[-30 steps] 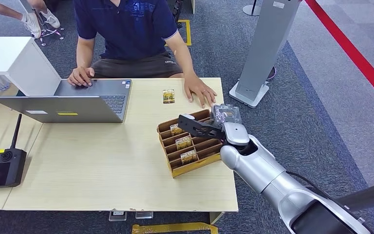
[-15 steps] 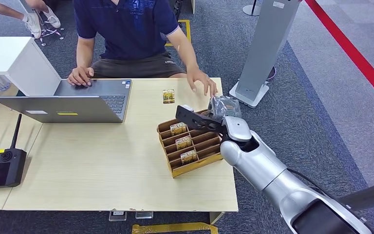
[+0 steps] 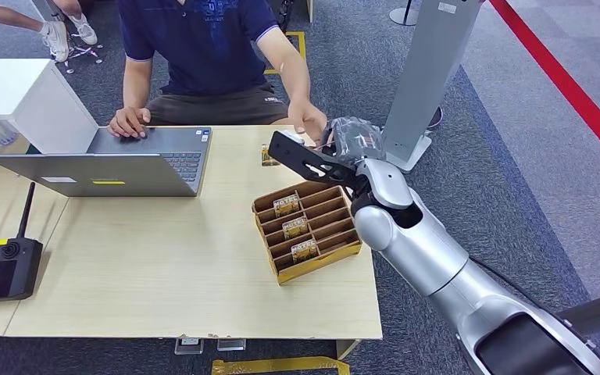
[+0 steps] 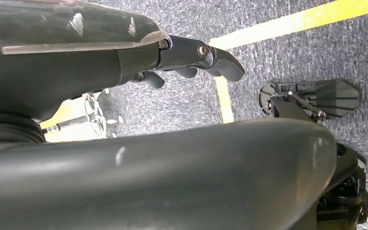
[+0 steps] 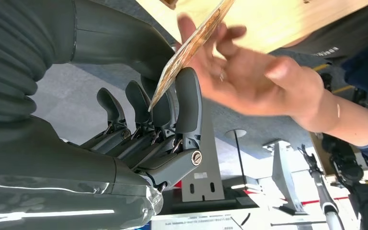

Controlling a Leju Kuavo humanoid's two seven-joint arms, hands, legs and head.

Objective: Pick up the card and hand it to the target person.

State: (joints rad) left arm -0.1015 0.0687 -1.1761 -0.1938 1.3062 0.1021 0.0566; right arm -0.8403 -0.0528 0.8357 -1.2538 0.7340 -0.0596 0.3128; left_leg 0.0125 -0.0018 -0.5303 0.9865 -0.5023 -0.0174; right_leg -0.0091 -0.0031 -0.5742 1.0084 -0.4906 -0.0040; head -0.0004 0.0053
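Nearest you, the silver right arm (image 3: 430, 258) is reaching up from the lower right across the table's right edge. Just beside it on the pale wooden table (image 3: 164, 258), the wooden card rack (image 3: 308, 230) is sitting with three cards (image 3: 294, 227) standing in its slots. At the table's left edge you are seeing a black controller with two antennas (image 3: 0, 262), and farther back an open grey laptop (image 3: 117, 160).

Beyond the rack, the right hand (image 3: 351, 144) is hovering over the table's far right corner. In the right wrist view you are looking at the right hand (image 5: 172, 120) pinching the card (image 5: 191, 45) between the thick thumb and the darker fingers (image 5: 139, 103), the card tilted and seen nearly edge-on. The person's hand (image 5: 249, 72) is spreading open behind the card, not yet holding it. Another card (image 3: 270, 154) is lying flat on the table near the far edge.

The left hand (image 4: 191, 60) is hanging over grey carpet with a yellow floor line (image 4: 225, 96); its fingers are curling loosely around nothing.

Farthest, the seated person in a dark blue shirt (image 3: 203, 39) is resting the other hand (image 3: 129, 121) on the laptop
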